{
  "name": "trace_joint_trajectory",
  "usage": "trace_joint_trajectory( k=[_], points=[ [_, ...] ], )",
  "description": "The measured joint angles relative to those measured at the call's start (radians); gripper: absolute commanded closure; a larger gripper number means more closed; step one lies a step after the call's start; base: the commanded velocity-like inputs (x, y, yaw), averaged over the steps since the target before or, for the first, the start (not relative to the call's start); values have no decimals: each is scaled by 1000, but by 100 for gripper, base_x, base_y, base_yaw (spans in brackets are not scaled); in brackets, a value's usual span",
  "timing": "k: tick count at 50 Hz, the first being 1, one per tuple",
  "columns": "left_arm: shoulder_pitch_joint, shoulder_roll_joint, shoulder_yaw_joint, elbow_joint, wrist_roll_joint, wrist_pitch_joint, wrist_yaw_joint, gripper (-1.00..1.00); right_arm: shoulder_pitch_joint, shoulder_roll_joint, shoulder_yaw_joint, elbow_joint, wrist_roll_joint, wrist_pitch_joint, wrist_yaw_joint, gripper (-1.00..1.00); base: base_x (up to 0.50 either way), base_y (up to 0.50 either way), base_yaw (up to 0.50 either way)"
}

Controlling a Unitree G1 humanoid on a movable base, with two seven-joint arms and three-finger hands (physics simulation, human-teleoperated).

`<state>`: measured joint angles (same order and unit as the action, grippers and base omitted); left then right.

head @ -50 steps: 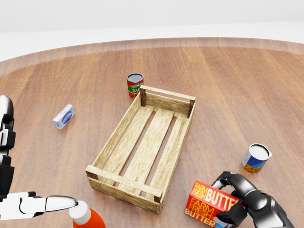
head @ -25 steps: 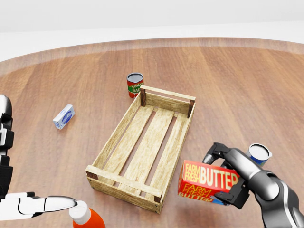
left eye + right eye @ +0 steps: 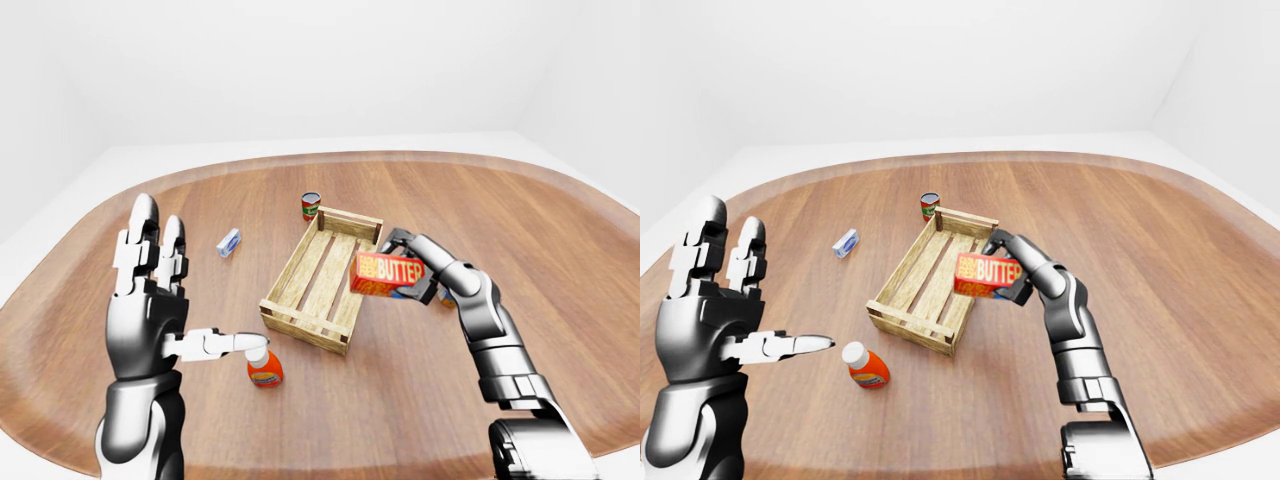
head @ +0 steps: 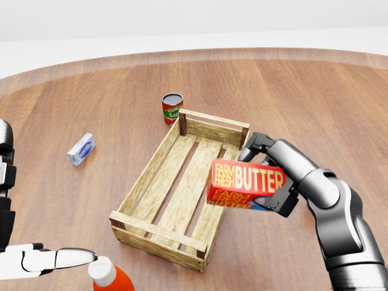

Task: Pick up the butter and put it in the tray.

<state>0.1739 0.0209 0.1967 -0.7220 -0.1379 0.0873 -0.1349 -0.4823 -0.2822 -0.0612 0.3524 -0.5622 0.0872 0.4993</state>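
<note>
The butter [image 4: 245,182] is a red box lettered FARM FRESH BUTTER. My right hand [image 4: 270,176] is shut on it and holds it in the air over the right rail of the wooden slatted tray [image 4: 160,233]. The tray lies slantwise in the middle of the head view with nothing in it. My left hand [image 3: 160,300] stands open at the lower left, fingers spread upward and thumb pointing right, holding nothing.
A tomato can [image 4: 172,108] stands just above the tray's top end. A small blue-and-white box [image 4: 80,148] lies to the tray's left. An orange bottle with a white cap [image 4: 109,277] stands by my left thumb. The round wooden table [image 3: 560,260] carries everything.
My right hand has lifted the butter from the lower right up and leftward, to above the tray's right rail. It now hides the blue-and-white can. The left hand has stayed put.
</note>
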Motion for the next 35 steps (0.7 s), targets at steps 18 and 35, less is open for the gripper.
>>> trace_joint_trajectory(
  k=[18, 35],
  points=[
    [-5, 1, -9, 20, 8, 0, 6, -100, -335, 52, 44, 486, 103, 0, -186, 100, 0, 0, 0],
    [-5, 2, -12, 27, 10, 0, 5, -100, -501, 141, 80, 719, 107, 0, -292, 100, 0, 0, 0]
  ],
)
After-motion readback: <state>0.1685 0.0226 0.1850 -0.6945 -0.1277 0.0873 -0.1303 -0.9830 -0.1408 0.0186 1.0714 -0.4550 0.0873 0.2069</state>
